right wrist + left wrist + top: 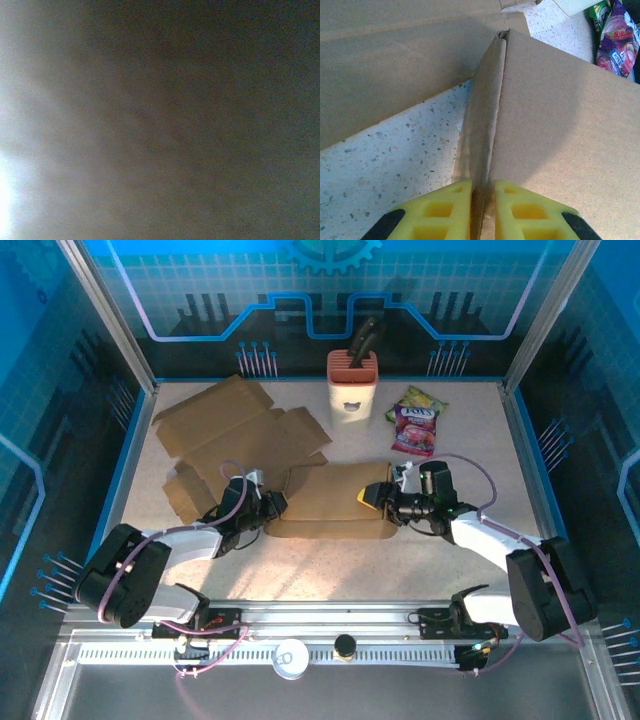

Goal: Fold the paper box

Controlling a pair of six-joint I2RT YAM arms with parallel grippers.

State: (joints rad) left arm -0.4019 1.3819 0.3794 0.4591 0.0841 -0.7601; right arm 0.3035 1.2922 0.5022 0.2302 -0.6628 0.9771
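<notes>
1. Top external view: the box (330,502) is laid low on the counter (340,565) at mid-frame, between the two arms.
2. Its left end is straddled by the left pincer (272,506). In the left wrist view the yellow fingers (440,212) are seen slightly apart astride a thin upright flap (482,130), probably so that this panel can be creased or held up.
3. The right pincer (378,496) is set against the box's right end, seemingly as a brace. Whether it is apart or clamped cannot be told, the right wrist view being a dark blur.
4. The long axis of the box is run left to right across the top frame, one end toward each pincer.
5. The flap's fold line is pointed away from the left wrist camera, toward the upper middle of that frame.
6. A flat cardboard sheet (235,430) is seen at upper left, just beyond the box.
</notes>
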